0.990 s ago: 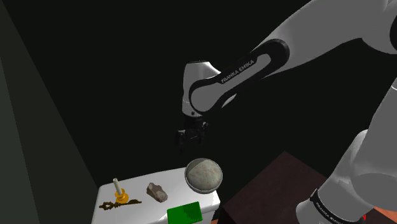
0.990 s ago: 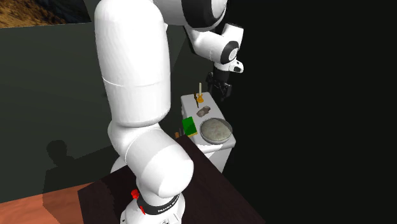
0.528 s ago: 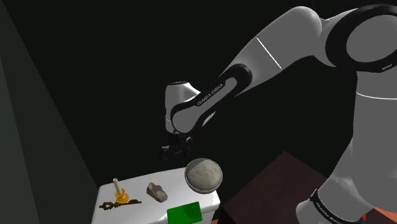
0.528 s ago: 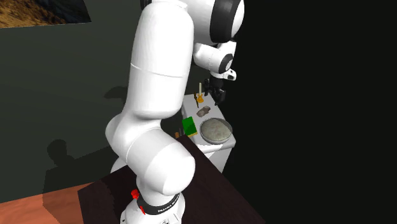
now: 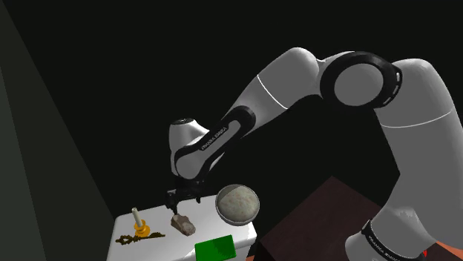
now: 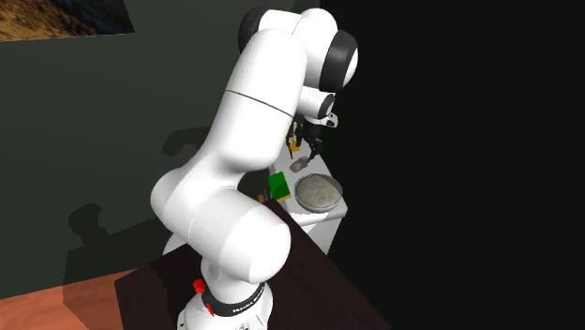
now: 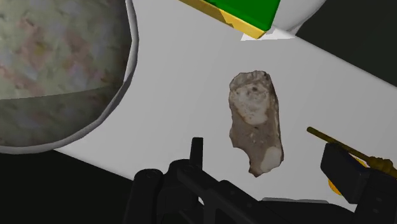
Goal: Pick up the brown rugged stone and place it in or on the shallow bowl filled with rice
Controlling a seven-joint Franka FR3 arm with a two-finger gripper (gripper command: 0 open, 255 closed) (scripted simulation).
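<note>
Wrist view, black claw [image 7: 267, 156] wide open, holding nothing, brown bumpy stone [image 7: 256, 119] lying on the white table [image 7: 184, 83] between its fingers, not touched, rice bowl [image 7: 132, 60] beside it, green block [image 7: 248, 9] farther off

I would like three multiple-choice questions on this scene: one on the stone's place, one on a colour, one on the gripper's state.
1. The stone lies: A. between the candle holder and the bowl; B. inside the bowl; C. on the floor.
2. The flat block is: A. red; B. green; C. blue.
3. The gripper is: A. shut on the stone; B. shut on nothing; C. open above the stone.
Answers: 1 A, they flank it on the table; 2 B, its top is green; 3 C, its fingers stand apart, touching nothing.
</note>
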